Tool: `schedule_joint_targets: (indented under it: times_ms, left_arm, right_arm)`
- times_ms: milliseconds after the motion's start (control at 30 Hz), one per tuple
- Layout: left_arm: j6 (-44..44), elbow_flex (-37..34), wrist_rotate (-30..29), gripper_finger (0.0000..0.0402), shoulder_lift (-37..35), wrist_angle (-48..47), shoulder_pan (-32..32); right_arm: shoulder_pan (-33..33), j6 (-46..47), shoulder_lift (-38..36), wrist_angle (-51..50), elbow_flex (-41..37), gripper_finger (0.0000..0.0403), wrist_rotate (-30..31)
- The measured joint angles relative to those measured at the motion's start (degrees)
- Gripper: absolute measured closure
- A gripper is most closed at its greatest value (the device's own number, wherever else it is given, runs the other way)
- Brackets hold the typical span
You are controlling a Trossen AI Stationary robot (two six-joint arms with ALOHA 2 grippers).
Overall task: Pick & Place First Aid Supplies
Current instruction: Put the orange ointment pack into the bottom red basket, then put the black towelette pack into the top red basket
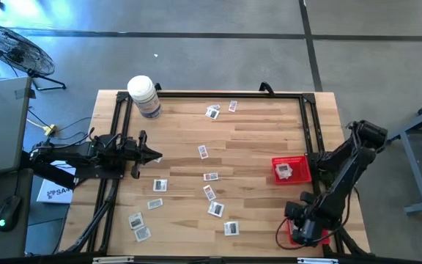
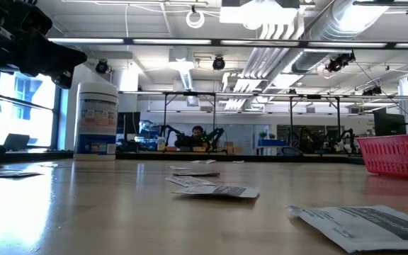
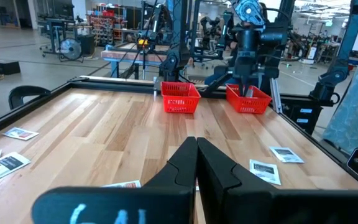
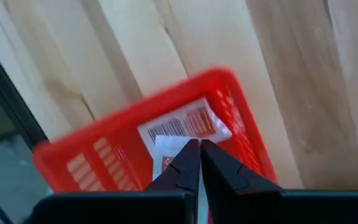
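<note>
Packets (image 1: 209,177) lie scattered flat over the middle of the wooden table (image 1: 255,143): three near the far edge by the white bottle side, one mid-table, a loose cluster of several toward the near edge, and a pair at the near left. In the low view the nearest packet (image 2: 374,225) lies flat at the front right, others (image 2: 214,190) further back.

One packet (image 1: 284,171) sits inside the red mesh basket (image 1: 291,169) on the right side of the table. A second red basket (image 1: 296,233) is at the near right corner, mostly hidden under the right arm; the right wrist view shows this basket (image 4: 241,118) from above with a white packet with reddish print (image 4: 185,124) lying in it.

Right gripper (image 4: 199,144) hangs directly over that basket, fingers pressed nearly together with only a thin slit between them, tips right above the packet. Cannot tell if a packet is pinched at the tips.

Left gripper (image 1: 154,155) is over the left side of the table, pointing toward the middle, fingers (image 3: 185,163) fully closed, nothing in them; raised off the wood, packets (image 3: 265,169) lying on the table ahead of it.

White bottle with purple label (image 1: 144,96) stands upright at the far left corner. Floor fan (image 1: 13,48) off the table, far left.
</note>
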Motion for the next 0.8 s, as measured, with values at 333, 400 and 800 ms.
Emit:
schedule_joint_targets:
  times_ms: [333, 400, 800]
  left_arm:
    - [-0.01, 0.0, 0.01, 0.0401, 0.0, 0.0, 0.02]
    - [-0.02, 0.0, 0.01, 0.0401, -0.02, 0.0, 0.02]
    - [-0.01, 0.0, 0.0, 0.0401, -0.01, 0.0, 0.0]
  right_arm:
    - [-6.45, -4.26, -1.98, 0.17, 0.02, 0.0313, -8.09]
    - [-8.72, -6.45, -3.62, 0.17, 0.02, 0.0303, -8.74]
    - [-24.0, -32.09, -9.73, 6.51, 0.07, 0.0308, -5.76]
